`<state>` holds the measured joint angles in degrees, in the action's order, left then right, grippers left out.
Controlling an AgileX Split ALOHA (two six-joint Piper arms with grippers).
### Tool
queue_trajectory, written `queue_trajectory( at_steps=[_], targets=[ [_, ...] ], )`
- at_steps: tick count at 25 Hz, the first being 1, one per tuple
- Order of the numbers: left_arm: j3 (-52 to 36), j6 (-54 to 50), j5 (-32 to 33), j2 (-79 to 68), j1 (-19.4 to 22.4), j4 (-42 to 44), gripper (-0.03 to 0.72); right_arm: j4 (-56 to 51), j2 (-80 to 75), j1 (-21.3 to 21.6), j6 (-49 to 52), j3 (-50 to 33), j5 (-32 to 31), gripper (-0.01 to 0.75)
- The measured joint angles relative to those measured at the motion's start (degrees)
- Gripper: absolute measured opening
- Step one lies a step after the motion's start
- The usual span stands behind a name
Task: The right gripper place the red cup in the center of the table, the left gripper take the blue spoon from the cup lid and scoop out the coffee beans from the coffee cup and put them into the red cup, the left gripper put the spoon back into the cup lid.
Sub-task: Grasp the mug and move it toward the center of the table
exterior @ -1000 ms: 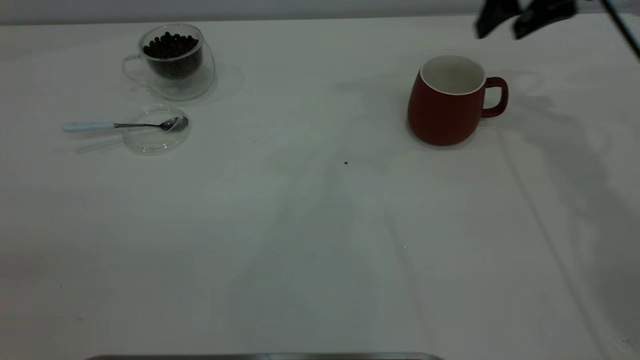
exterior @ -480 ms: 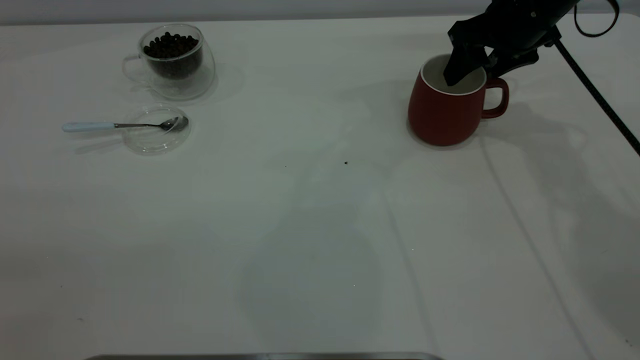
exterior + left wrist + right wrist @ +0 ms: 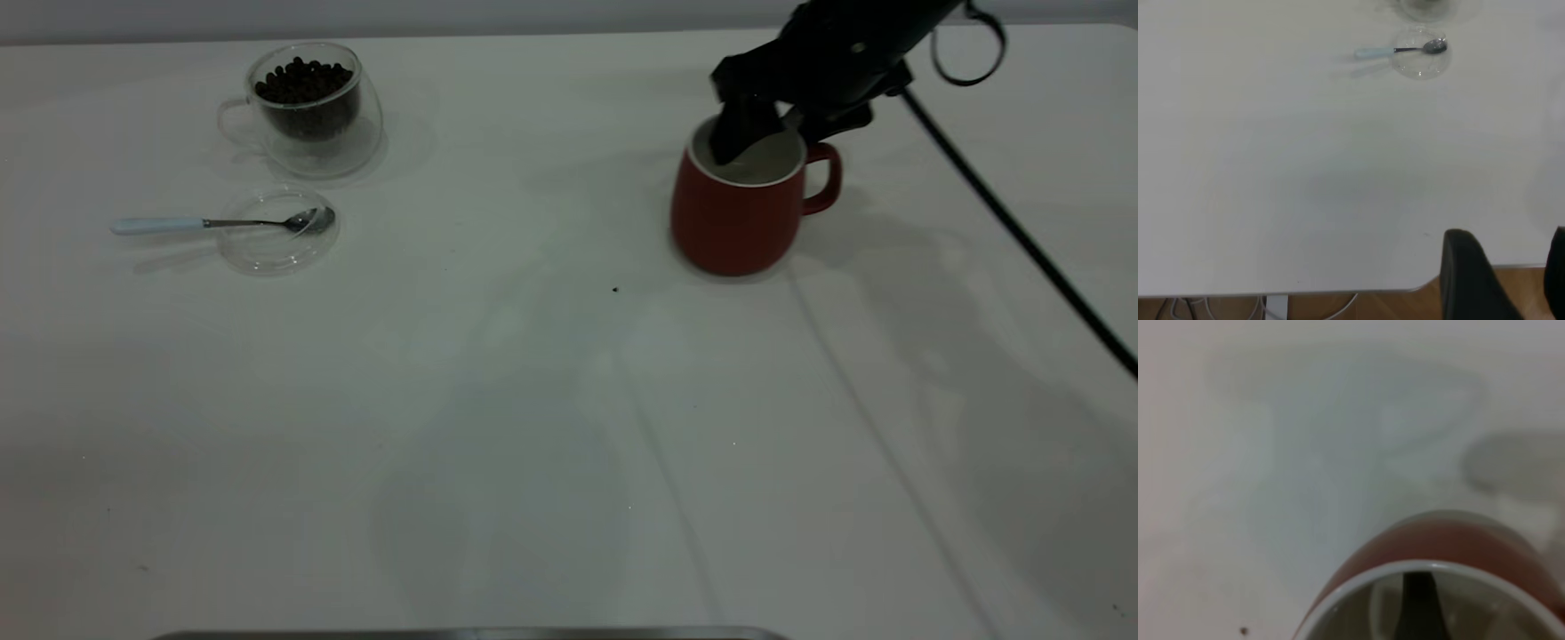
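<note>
The red cup [image 3: 729, 222] stands on the table [image 3: 533, 400] right of the middle, handle to the right. My right gripper [image 3: 756, 138] is shut on its rim, one finger inside the white interior, seen in the right wrist view [image 3: 1418, 607] with the cup's rim [image 3: 1431, 550]. The blue spoon [image 3: 222, 223] lies with its bowl in the clear cup lid [image 3: 276, 249] at the far left. The glass coffee cup [image 3: 307, 142] with coffee beans [image 3: 302, 80] stands behind it. My left gripper [image 3: 1509, 237] is open over the table's near corner, far from the spoon [image 3: 1401, 50] and lid [image 3: 1421, 63].
A black cable [image 3: 1022, 240] runs from the right arm down across the right side of the table. A tiny dark speck [image 3: 615, 289] lies near the middle. A metal strip [image 3: 471, 634] lines the front edge. Wooden floor [image 3: 1338, 310] shows beyond the table corner.
The right gripper came down from the back right, put one finger into the red cup and moved the cup left and a little forward. Spoon, lid and glass cup stayed put.
</note>
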<state>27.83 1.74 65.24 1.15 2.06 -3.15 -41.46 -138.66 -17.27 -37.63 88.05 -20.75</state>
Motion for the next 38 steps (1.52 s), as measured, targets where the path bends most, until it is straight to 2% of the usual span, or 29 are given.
queue_trajectory(
  at_steps=[5,14,20,33,38],
  targets=[
    [0.0,0.0,0.0,0.0,0.0,0.0,0.342,-0.25,-1.86,-3.53,-0.04,1.16,1.29,0.582],
    [0.0,0.0,0.0,0.0,0.0,0.0,0.342,-1.84,-6.36,-10.11,0.06,9.63,0.49,0.582],
    [0.0,0.0,0.0,0.0,0.0,0.0,0.342,-4.51,-8.41,-11.47,0.06,13.27,0.79,0.582],
    [0.0,-0.06,0.0,0.0,0.0,0.0,0.342,-4.53,-8.59,-12.14,0.08,13.52,2.84,0.582],
    [0.0,-0.06,0.0,0.0,0.0,0.0,0.342,-6.07,-8.59,-12.46,0.08,13.52,6.98,0.582]
  ],
)
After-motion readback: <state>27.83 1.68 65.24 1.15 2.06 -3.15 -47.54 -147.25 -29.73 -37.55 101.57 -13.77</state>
